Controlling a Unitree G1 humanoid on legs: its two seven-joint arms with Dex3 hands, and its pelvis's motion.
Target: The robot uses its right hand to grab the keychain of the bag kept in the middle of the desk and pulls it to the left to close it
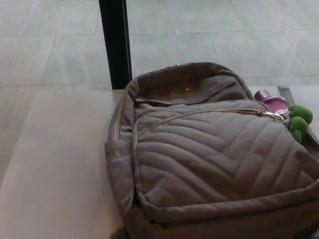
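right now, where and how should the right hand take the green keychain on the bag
Pinch the green keychain by its upper lobe, close to the gold zipper pull, coming from the right: it lies at the right edge of the bag.

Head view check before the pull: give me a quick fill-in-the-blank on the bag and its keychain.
1. The keychain on the bag is ____ in colour.
2. The zipper pull sits at the picture's ____ end of the gold zipper.
3. The number of robot hands in view is ____.
Missing words: green; right; zero.
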